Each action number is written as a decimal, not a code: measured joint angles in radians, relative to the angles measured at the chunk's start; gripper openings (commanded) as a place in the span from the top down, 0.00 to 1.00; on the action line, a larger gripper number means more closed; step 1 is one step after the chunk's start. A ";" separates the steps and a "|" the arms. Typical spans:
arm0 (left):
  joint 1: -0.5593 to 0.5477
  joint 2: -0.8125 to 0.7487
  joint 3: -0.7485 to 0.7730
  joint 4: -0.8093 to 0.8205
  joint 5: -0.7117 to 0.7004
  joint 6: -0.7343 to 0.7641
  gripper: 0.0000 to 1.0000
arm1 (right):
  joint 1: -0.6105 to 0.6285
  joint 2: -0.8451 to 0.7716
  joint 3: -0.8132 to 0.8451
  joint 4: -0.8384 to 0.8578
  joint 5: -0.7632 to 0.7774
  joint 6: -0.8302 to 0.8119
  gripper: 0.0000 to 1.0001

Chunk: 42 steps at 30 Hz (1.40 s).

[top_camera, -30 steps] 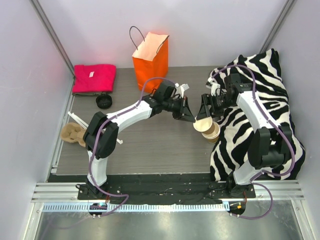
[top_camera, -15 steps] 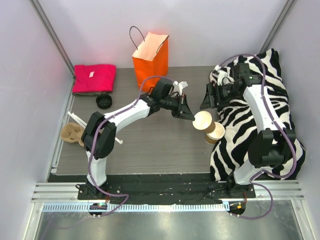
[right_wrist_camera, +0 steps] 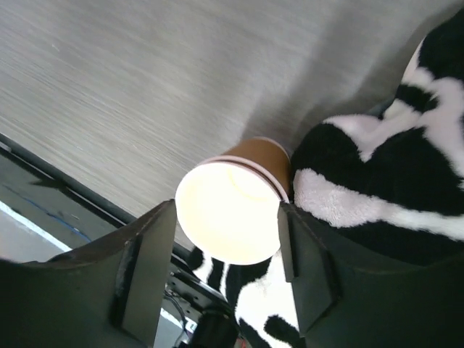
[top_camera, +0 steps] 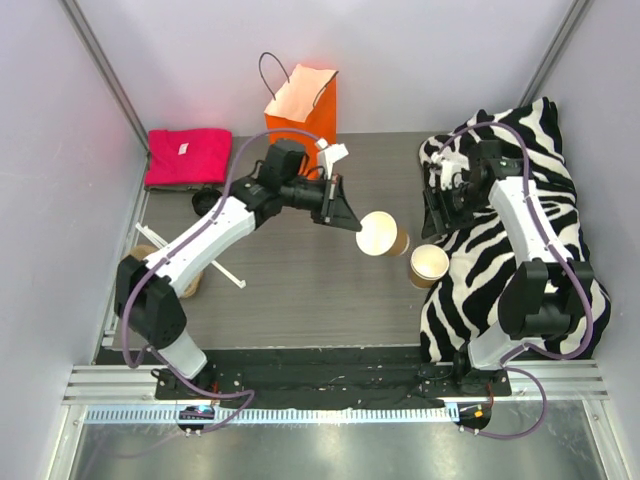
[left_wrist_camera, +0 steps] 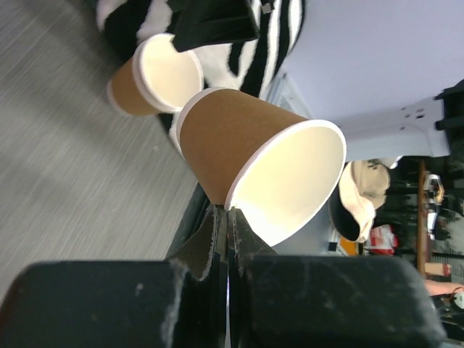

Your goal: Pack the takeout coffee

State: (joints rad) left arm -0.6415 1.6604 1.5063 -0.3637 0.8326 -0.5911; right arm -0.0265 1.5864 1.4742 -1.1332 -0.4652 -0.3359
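Takeout coffee cup (top_camera: 381, 235): brown kraft paper, white inside, no lid on it; it hung in the air over the middle of the worktop (top_camera: 300, 290), tilted well off upright with its mouth turned toward the left arm (no contents could be made out).
Left pincer (top_camera: 345, 218): pressed together on the cup's rim, its fingers (left_wrist_camera: 199, 250) pinching the paper wall between them in the left wrist view.
Nested cups (top_camera: 428, 264): same make, upright and open-mouthed, on the worktop against the edge of the zebra blanket (top_camera: 530, 200).
Right pincer (top_camera: 436, 212): jaws apart and holding nothing, poised above the nested cups, which showed between its fingers in the right wrist view.
Orange bag (top_camera: 302, 115): upright with its mouth open, at the far side of the worktop, beyond the left wrist.
Black lid (top_camera: 206, 201): near the pink cloth (top_camera: 188, 156), well apart from all the cups (partly hidden by the left arm).
Step in hand: judged to be the carrying of one cup, apart from the nested ones; neither lidding nor bagging was yet done.
Next move: it called for righting the cup before any set-down or lowering into the bag; the thin rim pinch suggested a slow wrist turn, lest the cup swing or slip.
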 measured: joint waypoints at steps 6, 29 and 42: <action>0.059 -0.089 -0.056 -0.192 -0.060 0.188 1.00 | 0.063 0.000 -0.119 0.048 0.120 -0.013 0.39; 0.057 -0.231 -0.241 -0.419 -0.204 0.486 1.00 | 0.108 0.024 -0.082 0.077 0.159 -0.055 0.34; 0.057 -0.231 -0.241 -0.419 -0.206 0.495 1.00 | 0.187 0.002 -0.127 0.055 0.112 -0.050 0.34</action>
State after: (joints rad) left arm -0.5846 1.4296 1.2652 -0.7830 0.6266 -0.0959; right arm 0.1604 1.5883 1.3472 -1.0786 -0.3531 -0.3859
